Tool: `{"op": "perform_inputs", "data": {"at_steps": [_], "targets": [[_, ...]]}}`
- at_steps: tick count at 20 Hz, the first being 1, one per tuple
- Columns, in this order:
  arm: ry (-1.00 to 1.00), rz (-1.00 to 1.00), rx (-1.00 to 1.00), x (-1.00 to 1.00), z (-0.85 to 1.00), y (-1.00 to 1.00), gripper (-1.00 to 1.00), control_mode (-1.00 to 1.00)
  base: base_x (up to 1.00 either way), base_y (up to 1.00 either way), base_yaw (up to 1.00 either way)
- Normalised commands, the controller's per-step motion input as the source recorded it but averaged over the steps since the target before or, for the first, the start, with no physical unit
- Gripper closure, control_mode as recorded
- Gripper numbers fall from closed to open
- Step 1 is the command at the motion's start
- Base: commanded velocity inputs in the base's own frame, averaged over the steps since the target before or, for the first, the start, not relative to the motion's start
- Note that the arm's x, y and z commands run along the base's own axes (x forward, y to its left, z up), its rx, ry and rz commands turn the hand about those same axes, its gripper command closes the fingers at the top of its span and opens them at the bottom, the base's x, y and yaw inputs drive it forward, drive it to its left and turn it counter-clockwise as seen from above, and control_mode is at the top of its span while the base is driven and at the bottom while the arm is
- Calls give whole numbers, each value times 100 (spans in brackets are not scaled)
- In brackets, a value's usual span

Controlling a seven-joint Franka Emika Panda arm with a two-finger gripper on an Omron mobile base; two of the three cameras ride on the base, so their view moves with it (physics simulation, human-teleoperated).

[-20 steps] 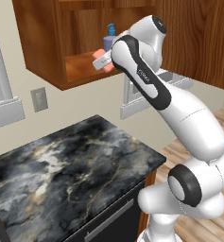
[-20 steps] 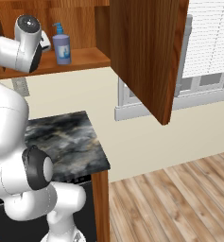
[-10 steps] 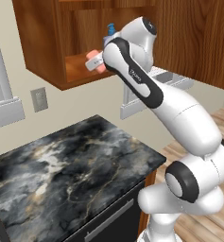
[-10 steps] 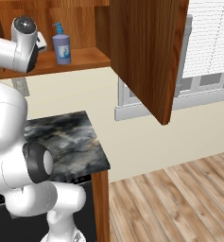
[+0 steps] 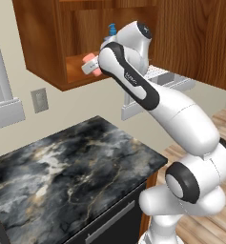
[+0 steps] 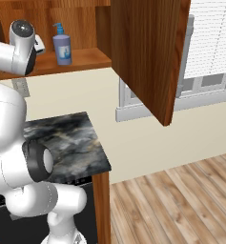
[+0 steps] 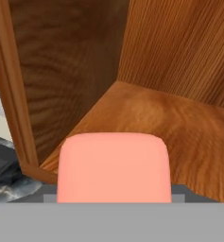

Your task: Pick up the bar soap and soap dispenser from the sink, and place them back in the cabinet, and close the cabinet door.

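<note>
Nearest the hand camera: the bar soap, salmon-pink, flat, rounded corners, sitting right at the bottom of the hand view and square to the lens, its broad face toward it. The fingertips themselves are hidden behind it there, but in the left base view the gripper has the bar pinched between its jaws, so the hand reads as clamped on the soap, jaws part way apart across its width. Just beyond the bar: the cabinet shelf, plain wood, running away from the hand into the back corner; the bar hangs at the shelf's front lip, above the boards and not yet resting on them as far as can be told. Side wall close on one side of the hand view, back wall ahead. So the free shelf lies straight ahead of and below the soap, along the gripper's own line of reach; judged next step is a short push inward and down, then release. Further along the same shelf stands the soap dispenser, upright, well apart from the hand. Farthest out, the cabinet door hangs swung wide open, closing not yet done.
</note>
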Motion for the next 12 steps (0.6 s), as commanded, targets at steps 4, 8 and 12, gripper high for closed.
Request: {"op": "perform_inputs", "data": {"at_steps": [4, 8, 12], "targets": [[0, 0, 0, 13, -12, 6, 100, -100, 0, 0, 0], [0, 0, 0, 14, -12, 5, 100, -100, 0, 0, 0], [0, 0, 0, 16, -8, 3, 100, -100, 0, 0, 0]]}}
